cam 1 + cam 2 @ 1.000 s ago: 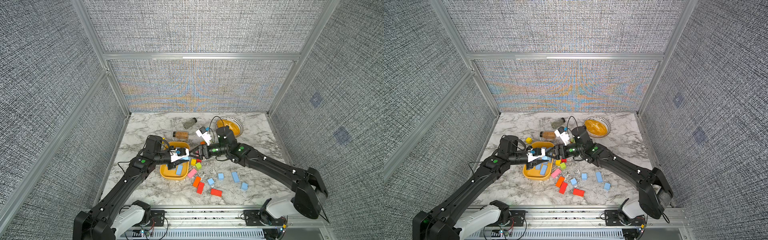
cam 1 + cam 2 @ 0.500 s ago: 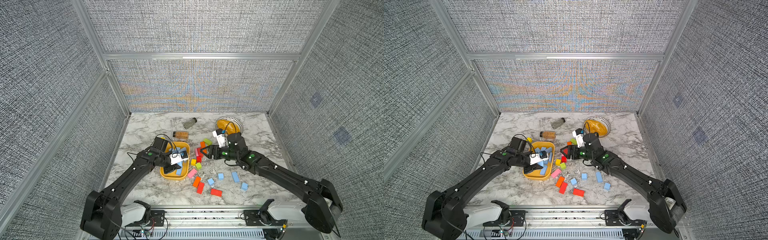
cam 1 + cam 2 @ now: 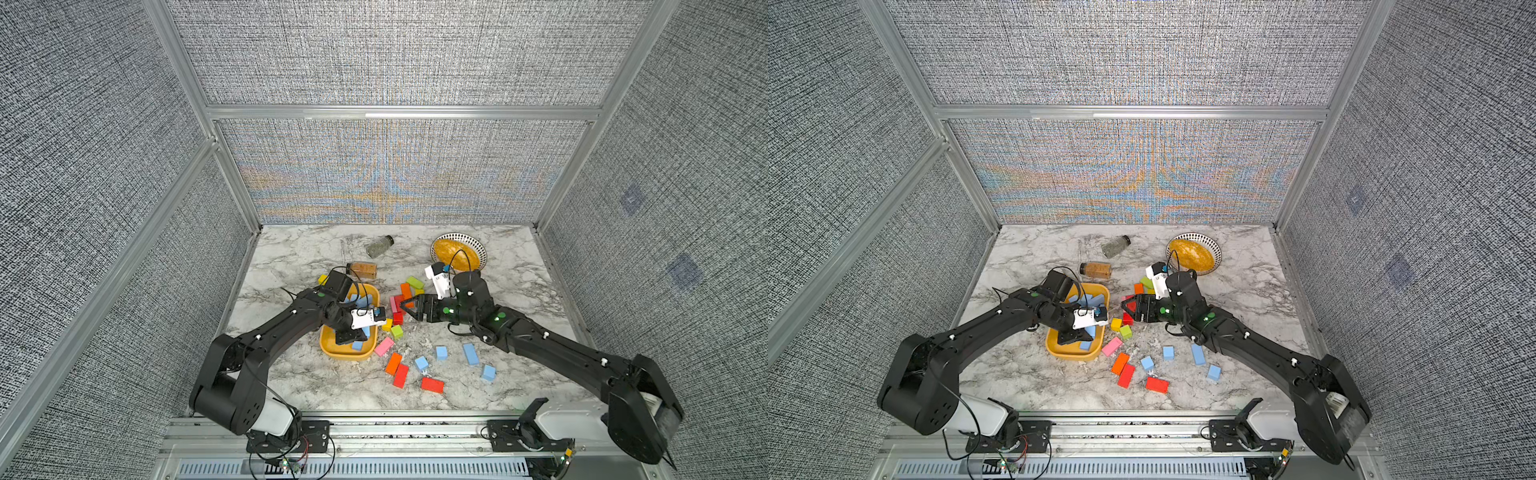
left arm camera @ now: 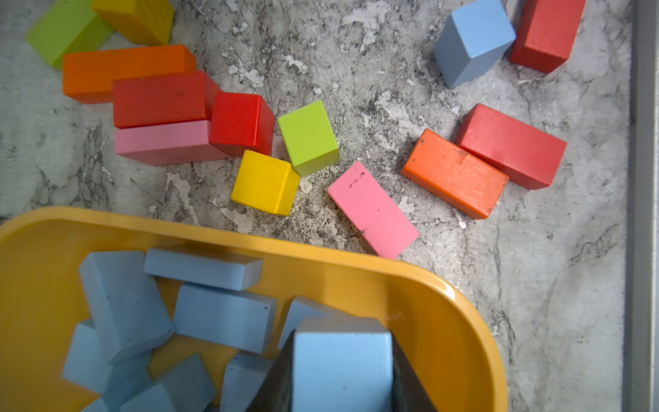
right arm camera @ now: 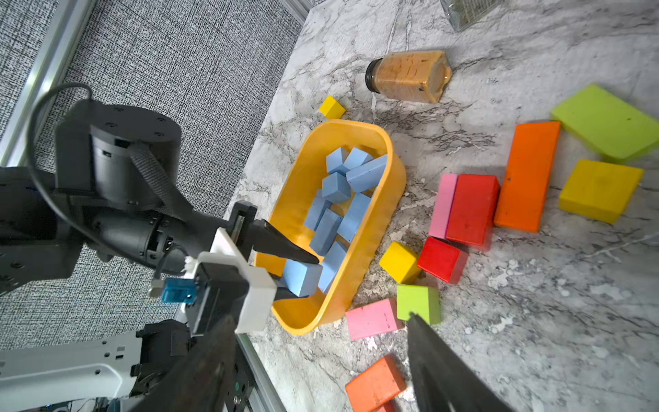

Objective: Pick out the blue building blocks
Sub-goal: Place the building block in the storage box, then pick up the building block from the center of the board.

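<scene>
four matte pale-blue blocks (image 3: 470,354) lie loose near the front, right of the yellow tray (image 3: 347,355). the left claw (image 5: 299,277) pinches another blue block (image 4: 342,360) over the tray's blue pile (image 5: 342,199). farther right, the right claw (image 3: 408,308) hangs spread and empty.

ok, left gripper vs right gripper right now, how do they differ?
Grip: the left gripper is shut on a blue block; the right gripper is open and empty.
Place: the left gripper hangs over the yellow tray; the right gripper is outside it, by the mixed-colour pile.
Shared: both are black two-finger grippers close to the tray.
</scene>
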You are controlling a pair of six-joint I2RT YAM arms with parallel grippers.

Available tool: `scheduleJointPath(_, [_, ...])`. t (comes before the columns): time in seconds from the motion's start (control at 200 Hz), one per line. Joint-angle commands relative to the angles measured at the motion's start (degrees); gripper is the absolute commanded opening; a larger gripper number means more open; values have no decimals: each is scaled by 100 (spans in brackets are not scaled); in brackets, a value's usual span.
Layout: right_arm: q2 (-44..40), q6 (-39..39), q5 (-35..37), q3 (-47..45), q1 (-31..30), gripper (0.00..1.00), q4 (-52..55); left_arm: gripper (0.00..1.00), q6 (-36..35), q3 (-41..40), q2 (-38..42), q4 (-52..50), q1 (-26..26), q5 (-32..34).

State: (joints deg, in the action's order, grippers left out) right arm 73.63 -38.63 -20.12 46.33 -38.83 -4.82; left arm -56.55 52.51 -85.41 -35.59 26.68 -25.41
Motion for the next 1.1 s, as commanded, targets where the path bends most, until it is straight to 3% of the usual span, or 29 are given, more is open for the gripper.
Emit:
scheduleJointPath(0.0, [-193, -129, 204, -229, -17, 77, -161, 31, 3, 126, -177, 46, 66, -31])
scheduleJointPath(0.075, [-396, -181, 332, -394, -21, 77, -129, 35, 29, 184, -294, 48, 118, -11])
scheduleJointPath(0.195, [-720, -282, 532, -643, -21, 77, -146, 52, 101, 257, -397, 110, 138, 123])
scheduleJointPath(0.265, [-825, -325, 544, -740, -46, 77, -166, 56, 110, 314, -398, 136, 133, 191])
scheduleJointPath(0.52, [-729, -305, 715, -586, -124, 77, 362, 59, 699, 685, -479, 81, 132, 440])
scheduleJointPath(0.781, [-239, -269, 814, -118, -116, 75, 1496, 63, 1314, 1026, -137, -163, 127, -85])
scheduleJointPath(0.921, [-313, -518, 823, -151, -15, 74, 1708, 64, 912, 1303, -83, -544, 244, -509])
scheduleJointPath(1.096, [-851, -1014, 1016, -645, 263, 74, 1632, 65, -308, 1505, -186, -1094, 803, -613])
